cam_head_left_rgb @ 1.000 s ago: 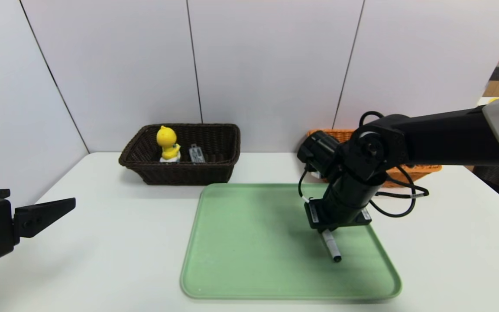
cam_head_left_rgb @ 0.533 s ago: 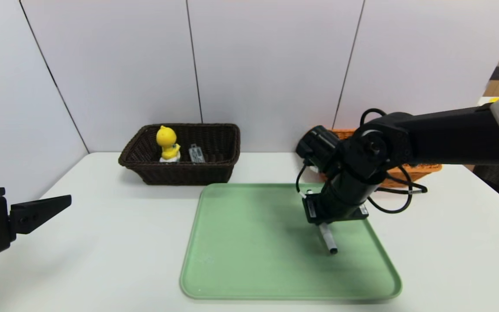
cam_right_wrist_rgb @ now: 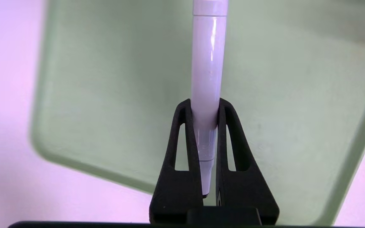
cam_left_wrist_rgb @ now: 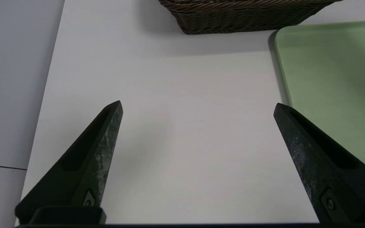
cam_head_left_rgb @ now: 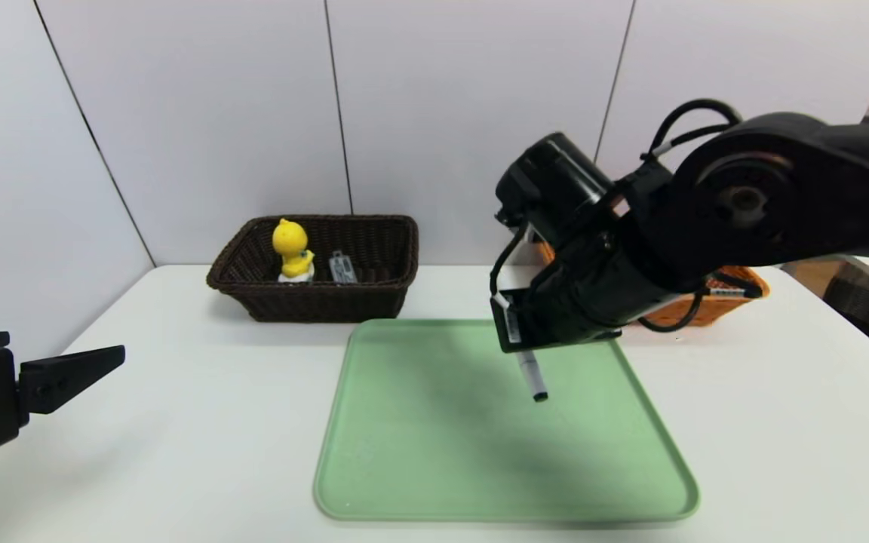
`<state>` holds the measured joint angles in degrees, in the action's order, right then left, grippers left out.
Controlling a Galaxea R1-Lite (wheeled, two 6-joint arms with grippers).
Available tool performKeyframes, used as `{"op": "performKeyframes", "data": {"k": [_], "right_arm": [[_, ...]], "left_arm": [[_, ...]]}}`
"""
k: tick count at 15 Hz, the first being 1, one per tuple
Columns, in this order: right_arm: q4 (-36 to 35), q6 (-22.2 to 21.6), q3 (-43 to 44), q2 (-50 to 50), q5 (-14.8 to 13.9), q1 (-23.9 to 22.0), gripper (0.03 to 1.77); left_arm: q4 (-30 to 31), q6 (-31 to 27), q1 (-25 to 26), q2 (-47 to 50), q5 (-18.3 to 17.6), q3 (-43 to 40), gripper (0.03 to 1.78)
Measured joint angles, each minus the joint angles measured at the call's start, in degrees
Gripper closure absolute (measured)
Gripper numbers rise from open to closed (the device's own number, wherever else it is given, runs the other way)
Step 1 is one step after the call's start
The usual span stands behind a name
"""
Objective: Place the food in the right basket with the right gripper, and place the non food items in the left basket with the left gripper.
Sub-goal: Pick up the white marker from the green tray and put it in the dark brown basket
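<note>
Jaws of our right gripper [cam_right_wrist_rgb: 205,117] are clenching the slim white pen with a black tip [cam_right_wrist_rgb: 208,63], one finger pressing on each side of its barrel. We are holding it raised above the rectangular green tray [cam_head_left_rgb: 480,445], its black end pointing down and toward the near side in the head view. Beyond the tray, our rectangular orange-tan woven wicker basket [cam_head_left_rgb: 695,311] is sitting partly behind the right arm, so we cannot tell all that it is holding. On the other side, our dark brown woven wicker basket [cam_head_left_rgb: 325,302] is containing the small yellow duck toy on a white base [cam_head_left_rgb: 291,241] and, beside it, the flat grey oblong case [cam_head_left_rgb: 342,268]. Our left gripper [cam_left_wrist_rgb: 198,109] is hovering with jaws spread wide, gripping nothing, over the white table [cam_head_left_rgb: 178,422], left of the tray.
</note>
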<state>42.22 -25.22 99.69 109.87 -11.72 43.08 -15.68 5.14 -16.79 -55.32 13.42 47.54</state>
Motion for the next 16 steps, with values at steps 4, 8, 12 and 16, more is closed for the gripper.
{"op": "performKeyframes", "data": {"k": [4,8,12,16], "right_arm": [[-19.02,1.17,4.11,-0.67,-3.57,1.54,1.63],[-42.33,8.23,6.8,3.24,-6.34,2.17,1.63],[-48.06,11.08,10.39,7.83,-6.47,2.4,1.63],[-56.45,13.62,11.89,13.62,-6.5,2.5,1.63]], "left_arm": [[-0.05,-0.07,0.09,0.12,0.11,-0.57,0.12],[-0.06,-0.11,0.12,0.15,1.56,-1.55,0.12],[0.02,-0.13,0.12,0.61,1.88,-3.47,0.12],[0.0,-0.2,0.12,0.65,1.84,-3.72,0.12]]}}
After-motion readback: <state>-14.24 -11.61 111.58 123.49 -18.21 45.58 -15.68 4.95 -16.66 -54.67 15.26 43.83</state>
